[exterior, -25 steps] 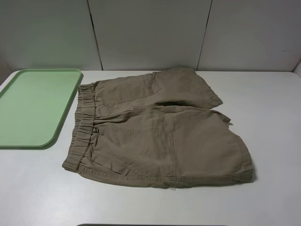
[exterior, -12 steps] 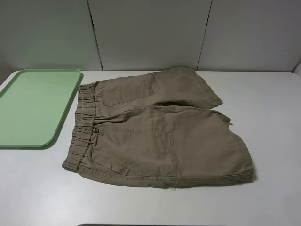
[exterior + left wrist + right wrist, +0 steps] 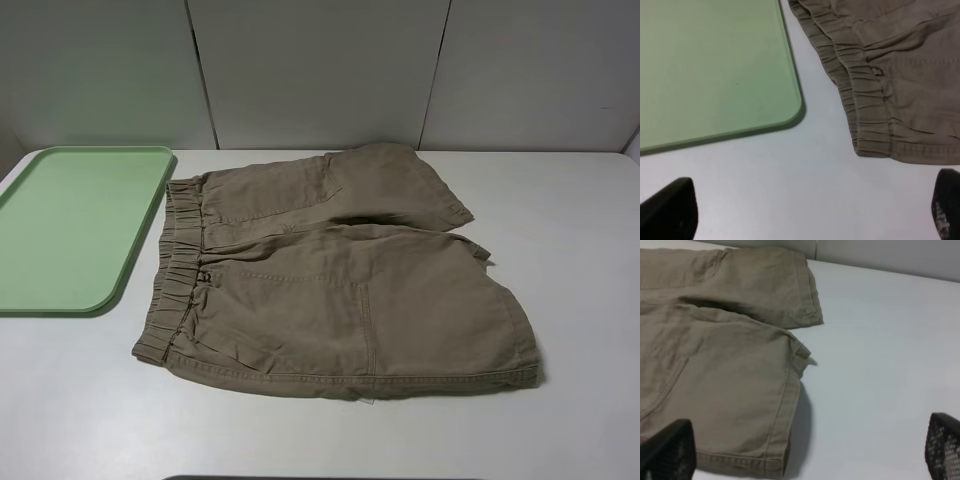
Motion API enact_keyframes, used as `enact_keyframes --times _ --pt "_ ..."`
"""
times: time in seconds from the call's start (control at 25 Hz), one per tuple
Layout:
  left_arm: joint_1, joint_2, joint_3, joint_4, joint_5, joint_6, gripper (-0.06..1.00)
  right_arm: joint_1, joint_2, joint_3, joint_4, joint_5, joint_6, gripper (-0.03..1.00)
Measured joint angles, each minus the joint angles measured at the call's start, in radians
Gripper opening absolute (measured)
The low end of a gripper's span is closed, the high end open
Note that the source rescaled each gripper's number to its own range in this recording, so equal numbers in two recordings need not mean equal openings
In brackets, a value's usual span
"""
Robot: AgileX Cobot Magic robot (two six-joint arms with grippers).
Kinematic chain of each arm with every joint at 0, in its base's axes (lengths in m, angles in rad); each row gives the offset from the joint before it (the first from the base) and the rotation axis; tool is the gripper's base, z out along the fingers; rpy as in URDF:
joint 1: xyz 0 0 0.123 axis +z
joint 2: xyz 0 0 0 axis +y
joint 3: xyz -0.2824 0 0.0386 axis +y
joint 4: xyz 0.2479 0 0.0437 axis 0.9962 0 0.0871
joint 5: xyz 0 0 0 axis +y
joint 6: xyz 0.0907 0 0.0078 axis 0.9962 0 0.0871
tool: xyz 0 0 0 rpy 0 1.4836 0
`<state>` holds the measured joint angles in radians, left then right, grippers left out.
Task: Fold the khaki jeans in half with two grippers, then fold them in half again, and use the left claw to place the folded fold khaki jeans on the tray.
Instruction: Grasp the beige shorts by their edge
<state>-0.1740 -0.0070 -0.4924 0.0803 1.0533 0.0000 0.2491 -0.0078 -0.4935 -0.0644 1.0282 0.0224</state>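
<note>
khaki jeans point(image 3: 340, 285) waistband just beside tray point(image 3: 70, 225) rim, apart

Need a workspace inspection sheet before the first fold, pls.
Surface: white table, flat.
Job's things: khaki jeans spread out, unfolded, waistband toward the tray; nothing lies on the tray.
Clutter: nothing seen.
Grippers: left gripper open, near the waistband corner; right gripper open, near the leg hems; neither holds anything.
Cables: nothing seen.
Surroundings: grey panelled wall behind the table.
</note>
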Motion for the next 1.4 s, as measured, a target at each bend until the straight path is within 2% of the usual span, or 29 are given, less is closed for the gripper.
enact_keyframes --times 0.2,0.44,0.6,0.72,0.92,1.04,1.12,1.28,1.4 --pt "-0.01 0.0 -0.019 -0.001 0.0 0.013 0.99 0.0 0.0 0.0 0.008 0.0 -0.064 1.0" --pt "-0.026 0.039 -0.08 -0.04 -0.01 0.118 0.99 0.0 0.026 -0.021 0.064 -0.022 -0.142 1.0" --pt "-0.046 0.156 -0.089 -0.131 -0.02 0.274 0.99 0.0 0.128 -0.087 0.082 -0.079 -0.195 1.0" --pt "-0.046 0.247 -0.089 -0.18 -0.033 0.359 0.99 0.006 0.195 -0.116 0.087 -0.082 -0.223 1.0" --pt "-0.063 0.406 -0.089 -0.259 -0.06 0.513 0.99 0.089 0.388 -0.16 0.107 -0.065 -0.328 1.0" --pt "-0.086 0.458 -0.096 -0.272 -0.066 0.565 0.99 0.177 0.526 -0.163 0.108 -0.02 -0.445 1.0" --pt "-0.126 0.531 -0.105 -0.276 -0.074 0.645 0.99 0.233 0.576 -0.163 0.107 -0.018 -0.487 1.0" --pt "-0.183 0.588 -0.105 -0.276 -0.118 0.754 0.99 0.341 0.668 -0.163 0.064 -0.018 -0.538 1.0" --pt "-0.24 0.647 -0.105 -0.27 -0.177 0.837 0.99 0.421 0.73 -0.163 -0.012 -0.018 -0.545 1.0"
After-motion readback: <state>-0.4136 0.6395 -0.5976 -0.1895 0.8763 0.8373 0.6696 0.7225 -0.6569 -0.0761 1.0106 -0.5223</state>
